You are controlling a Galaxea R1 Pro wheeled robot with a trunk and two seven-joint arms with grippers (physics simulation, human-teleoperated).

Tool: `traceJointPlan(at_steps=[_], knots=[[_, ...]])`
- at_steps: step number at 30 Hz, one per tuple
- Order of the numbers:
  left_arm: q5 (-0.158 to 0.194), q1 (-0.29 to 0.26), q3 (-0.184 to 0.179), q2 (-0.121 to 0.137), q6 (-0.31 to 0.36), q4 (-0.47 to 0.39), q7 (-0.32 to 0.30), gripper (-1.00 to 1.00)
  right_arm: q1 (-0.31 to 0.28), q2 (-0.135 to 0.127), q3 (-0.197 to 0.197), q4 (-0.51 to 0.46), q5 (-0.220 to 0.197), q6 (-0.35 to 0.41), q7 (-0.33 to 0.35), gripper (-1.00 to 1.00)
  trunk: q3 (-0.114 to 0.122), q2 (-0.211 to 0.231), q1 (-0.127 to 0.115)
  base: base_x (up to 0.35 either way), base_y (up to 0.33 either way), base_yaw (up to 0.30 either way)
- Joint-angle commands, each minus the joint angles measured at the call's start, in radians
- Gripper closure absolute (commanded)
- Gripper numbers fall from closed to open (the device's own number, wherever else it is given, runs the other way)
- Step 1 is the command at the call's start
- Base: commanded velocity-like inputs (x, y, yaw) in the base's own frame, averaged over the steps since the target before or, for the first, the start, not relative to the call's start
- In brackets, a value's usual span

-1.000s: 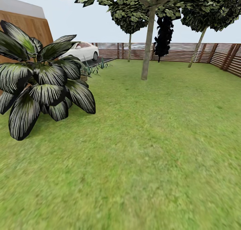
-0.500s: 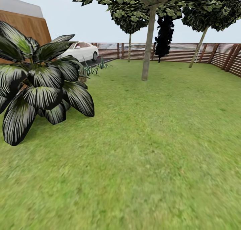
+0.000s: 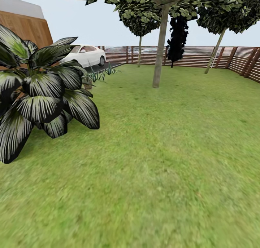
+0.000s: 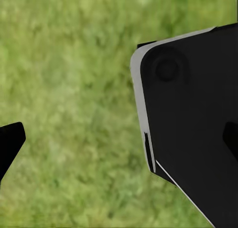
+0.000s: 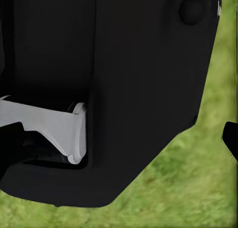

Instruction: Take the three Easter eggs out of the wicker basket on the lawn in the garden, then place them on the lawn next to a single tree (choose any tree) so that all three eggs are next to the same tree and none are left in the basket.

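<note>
Mottled lawn (image 3: 162, 150) ran to a slatted fence (image 3: 195, 56), the thick-trunked tree (image 3: 159, 53) standing ahead. Neither pincer's opening could be told from the wrist views. Basket and eggs lay somewhere unseen; the broad-leaved plant (image 3: 39, 96) might snag the left arm if the base strayed toward it.

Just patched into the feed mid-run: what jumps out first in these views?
A big dark broad-leaved plant fills the left of the head view, on the lawn. Straight ahead stands the pale thick-trunked tree before the slatted wooden fence, with a white car parked far left. Both wrist views look down on grass past black robot bodywork.
</note>
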Motion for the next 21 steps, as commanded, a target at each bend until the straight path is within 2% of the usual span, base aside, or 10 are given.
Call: traceJointPlan(at_steps=[1,16,21], knots=[[0.000,0.000,-0.004,0.000,-0.003,0.001,0.001,-1.00,0.000,0.000,0.007,-0.002,0.000,-0.001,-0.001,-1.00,-0.001,-0.001,0.001,0.306,-0.117,0.000],[0.000,0.000,-0.005,0.000,-0.003,0.001,0.001,-1.00,0.000,-0.004,0.003,-0.006,0.000,-0.001,-0.001,-1.00,-0.001,-0.001,0.001,0.304,-0.123,0.000],[0.000,0.000,-0.016,0.000,-0.003,0.001,0.001,-1.00,0.000,-0.006,0.002,-0.006,0.000,-0.001,-0.001,-1.00,-0.001,-0.001,0.001,0.303,-0.125,0.000]])
